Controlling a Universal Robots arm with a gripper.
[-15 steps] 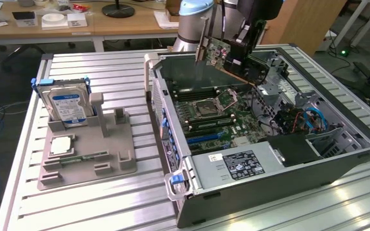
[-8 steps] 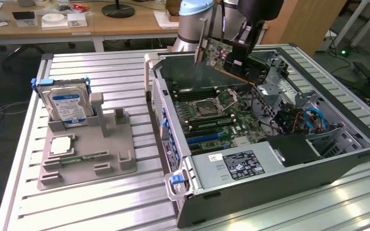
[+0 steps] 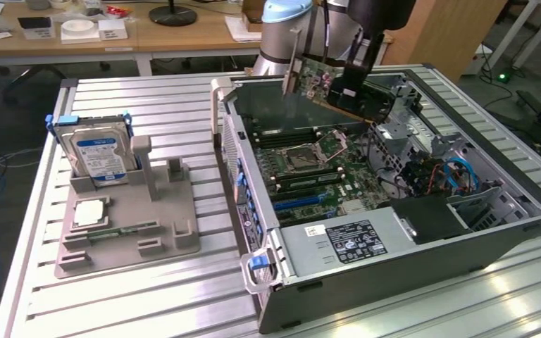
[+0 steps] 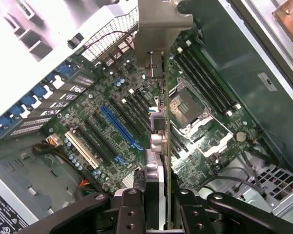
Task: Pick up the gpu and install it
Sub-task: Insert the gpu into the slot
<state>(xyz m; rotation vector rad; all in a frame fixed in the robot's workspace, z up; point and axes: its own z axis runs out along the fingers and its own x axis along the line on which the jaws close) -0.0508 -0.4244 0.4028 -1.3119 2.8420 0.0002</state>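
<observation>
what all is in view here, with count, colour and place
gpu: one, green board with silvery bracket, held in the air over the open computer case
computer case: one, dark grey, open, on the table at the exterior view's right
motherboard: one, green, inside the case
power supply: one, silver with black label, in the case beside the motherboard
hard drive: one, silver with blue-white label, upright in the holder
memory stick: one, green, flat in the holder
holder: one, grey, on the table at the exterior view's left
table: one, silvery slats, under everything
gripper: one, black, shut on the gpu
</observation>
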